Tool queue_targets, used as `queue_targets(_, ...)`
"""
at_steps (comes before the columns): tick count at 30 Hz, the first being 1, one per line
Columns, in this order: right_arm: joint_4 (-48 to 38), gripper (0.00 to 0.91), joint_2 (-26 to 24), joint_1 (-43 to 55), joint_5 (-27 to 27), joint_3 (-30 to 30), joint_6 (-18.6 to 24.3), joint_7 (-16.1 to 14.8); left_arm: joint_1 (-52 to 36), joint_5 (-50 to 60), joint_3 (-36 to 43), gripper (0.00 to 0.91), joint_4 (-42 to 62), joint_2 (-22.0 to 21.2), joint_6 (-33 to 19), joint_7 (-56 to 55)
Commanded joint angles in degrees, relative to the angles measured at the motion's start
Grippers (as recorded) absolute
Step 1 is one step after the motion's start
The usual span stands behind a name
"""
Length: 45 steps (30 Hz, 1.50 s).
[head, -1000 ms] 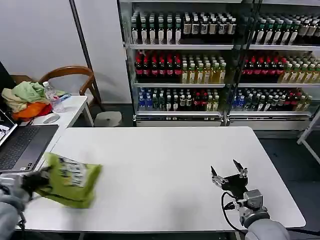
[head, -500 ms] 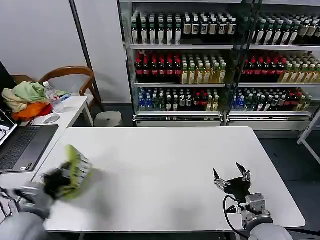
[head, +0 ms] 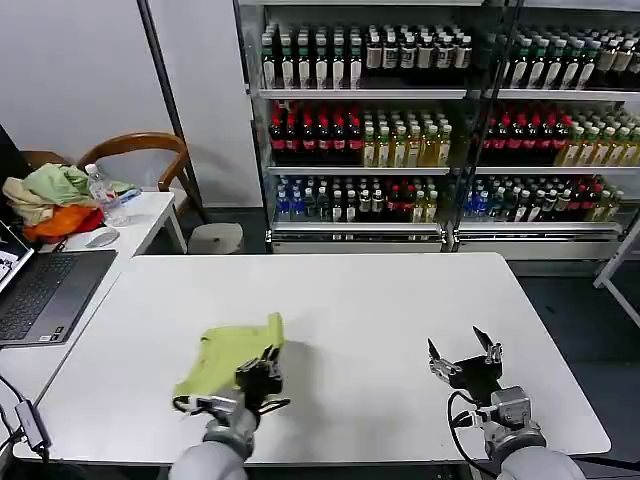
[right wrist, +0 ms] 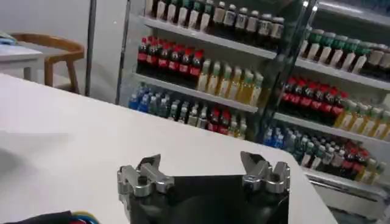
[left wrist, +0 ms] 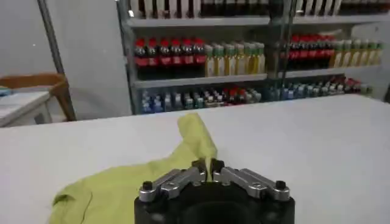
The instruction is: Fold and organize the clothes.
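Observation:
The lime yellow-green T-shirt (head: 225, 355) hangs from my left gripper over the white table (head: 350, 300), left of the middle near the front edge; the left wrist view shows it too (left wrist: 122, 182). My left gripper (head: 265, 362) sits at the shirt's near right edge, shut on a fold of the cloth (left wrist: 206, 167). Near the front right of the table my right gripper (head: 462, 352) hovers open with nothing between its fingers (right wrist: 204, 167).
A laptop (head: 40, 290) lies on the side desk at the left. Behind it are a heap of pale green, beige and orange garments (head: 55, 200), a water bottle (head: 105, 195) and a wooden chair (head: 150, 150). Drink shelves (head: 430, 130) line the back.
My left gripper has swung from the table's left edge to the front middle-left, carrying the shirt, which now hangs over the table. The right gripper has barely moved.

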Motion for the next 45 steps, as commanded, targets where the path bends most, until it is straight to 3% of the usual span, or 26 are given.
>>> queue_targets(1,-0.6,0.907,-0.7,0.7,0.3,0.9,0.0,-0.2,-10.4,-13.6,7.5,0.050,3.2,-6.9,3.9,-10.0)
queue_targets(11,-3.0,0.907,-1.3,3.6,0.9,1.3,0.0,-0.9,-13.1,-19.2,8.6,0.071,6.4,-11.5,3.8,-10.9)
queue_targets(12,-3.2,0.907,-1.3,3.8,0.9,1.4,0.0,-0.9,-13.6,-19.3,8.5,0.756,6.8,-12.0,3.8,-10.9)
queue_targets(13,-3.3,0.907,-1.4,3.9,1.0,1.5,0.0,-1.0,-13.9,-19.5,8.4,0.907,7.4,-12.4,3.7,-10.9)
queue_targets(19,-3.9,0.907,-1.2,5.2,1.0,1.4,0.1,-1.4,-16.2,-20.8,8.3,0.907,8.7,-14.8,-0.3,-9.6)
queue_targets(23,-5.3,0.907,-1.2,6.8,0.8,1.4,0.7,-2.1,-16.7,-19.9,7.6,0.907,8.1,-13.6,-2.2,-7.9)
queue_targets(28,-8.7,0.907,-0.7,10.4,0.7,-0.2,1.3,-1.5,-17.7,-17.9,0.8,0.907,6.0,-4.4,-3.6,-3.4)
queue_targets(30,-10.2,0.907,-0.1,11.5,0.1,-1.5,3.5,-0.9,-17.4,-10.9,-2.5,0.907,6.4,-0.3,-5.3,-0.1)
queue_targets(35,-12.4,0.907,2.6,13.9,0.8,-7.8,5.7,-1.1,-11.3,0.5,-16.1,0.907,10.2,11.4,-15.7,12.2)
queue_targets(38,-12.0,0.907,3.6,14.1,2.8,-11.4,5.6,-1.5,-6.4,1.9,-22.2,0.907,11.3,14.5,-18.4,16.9)
queue_targets(42,-12.7,0.907,5.1,14.3,9.8,-17.7,3.4,-0.9,-2.5,1.6,-24.8,0.907,11.5,15.1,-20.4,17.5)
queue_targets(44,-14.3,0.907,6.0,14.6,16.2,-19.9,0.9,1.9,-1.3,1.6,-25.2,0.907,11.5,14.5,-20.8,17.4)
queue_targets(45,-14.6,0.907,6.2,14.7,17.0,-20.4,0.0,2.3,-0.9,1.7,-25.3,0.907,11.5,14.3,-20.9,17.3)
